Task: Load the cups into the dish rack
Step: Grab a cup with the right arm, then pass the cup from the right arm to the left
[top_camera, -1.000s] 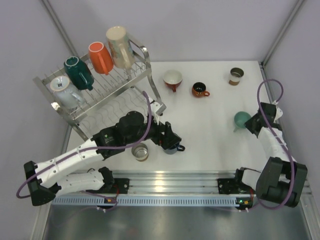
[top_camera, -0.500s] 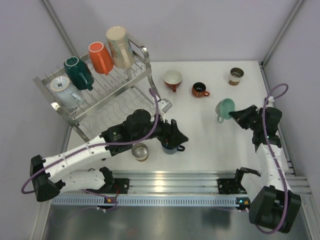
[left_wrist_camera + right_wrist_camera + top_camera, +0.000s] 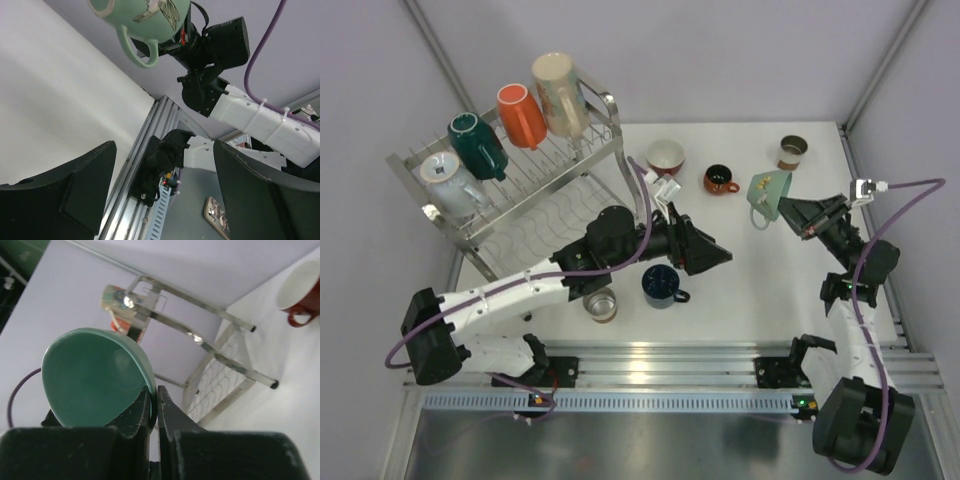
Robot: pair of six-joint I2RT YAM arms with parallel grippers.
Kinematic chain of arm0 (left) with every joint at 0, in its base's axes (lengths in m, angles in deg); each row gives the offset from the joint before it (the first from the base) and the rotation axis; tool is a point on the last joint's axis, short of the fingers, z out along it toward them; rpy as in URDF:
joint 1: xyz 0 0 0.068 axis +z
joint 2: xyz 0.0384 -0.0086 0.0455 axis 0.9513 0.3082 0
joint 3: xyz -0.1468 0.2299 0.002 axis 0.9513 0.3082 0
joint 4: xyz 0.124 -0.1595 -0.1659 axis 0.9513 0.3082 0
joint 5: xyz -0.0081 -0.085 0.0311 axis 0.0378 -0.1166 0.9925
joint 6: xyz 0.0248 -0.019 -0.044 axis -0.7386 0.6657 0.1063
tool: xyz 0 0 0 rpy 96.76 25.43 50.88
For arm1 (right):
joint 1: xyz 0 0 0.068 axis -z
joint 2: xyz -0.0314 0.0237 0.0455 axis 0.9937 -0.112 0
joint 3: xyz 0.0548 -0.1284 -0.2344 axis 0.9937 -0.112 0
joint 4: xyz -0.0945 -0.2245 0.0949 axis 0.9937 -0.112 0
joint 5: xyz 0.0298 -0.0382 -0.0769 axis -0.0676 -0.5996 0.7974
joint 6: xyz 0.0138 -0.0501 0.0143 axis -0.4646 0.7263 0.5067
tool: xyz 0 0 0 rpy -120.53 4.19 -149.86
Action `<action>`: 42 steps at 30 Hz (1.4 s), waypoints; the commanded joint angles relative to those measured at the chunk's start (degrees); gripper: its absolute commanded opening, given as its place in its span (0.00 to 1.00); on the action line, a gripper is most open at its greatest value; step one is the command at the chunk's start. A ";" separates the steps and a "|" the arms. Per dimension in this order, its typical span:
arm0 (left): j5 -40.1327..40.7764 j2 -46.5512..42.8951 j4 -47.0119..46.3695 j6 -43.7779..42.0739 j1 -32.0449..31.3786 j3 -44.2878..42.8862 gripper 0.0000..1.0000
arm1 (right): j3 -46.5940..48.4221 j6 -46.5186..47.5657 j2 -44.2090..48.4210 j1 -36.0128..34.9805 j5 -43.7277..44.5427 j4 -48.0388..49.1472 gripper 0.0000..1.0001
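My right gripper (image 3: 788, 207) is shut on the rim of a mint cup (image 3: 768, 194) and holds it in the air over the table's right side, tilted; the right wrist view shows the cup's inside (image 3: 95, 375) with the jaws (image 3: 154, 400) pinching its rim. My left gripper (image 3: 713, 257) is open and empty, pointing right towards the mint cup (image 3: 145, 15), its fingers (image 3: 65, 190) wide apart. A navy cup (image 3: 660, 284) stands upright on the table just below it. The dish rack (image 3: 510, 205) at the back left holds pale blue (image 3: 450, 182), dark teal (image 3: 477, 146), orange (image 3: 522, 115) and tall beige (image 3: 558, 94) cups on its upper tier.
A red cup with a white inside (image 3: 666, 157), a small dark-and-orange mug (image 3: 720, 180) and a brownish cup (image 3: 792, 152) stand at the back of the table. A small glass-like cup (image 3: 601, 303) stands near the front by the left arm. The rack's lower tier (image 3: 220, 365) holds nothing.
My left gripper has moved up and right away from the navy cup, which now stands alone. My right arm has lifted the mint cup up and to the left.
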 commanded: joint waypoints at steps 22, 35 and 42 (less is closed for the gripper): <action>-10.55 18.15 -22.10 3.70 -0.61 -11.71 0.80 | -4.35 -31.77 -6.94 0.30 -3.47 52.46 0.00; -10.81 21.40 -22.10 5.54 -0.61 -15.48 0.70 | -2.33 -30.01 -3.95 0.30 -6.37 52.55 0.00; -9.67 21.23 -22.10 5.02 -0.69 -15.58 0.64 | -3.91 -28.79 -2.46 0.21 -6.99 51.67 0.00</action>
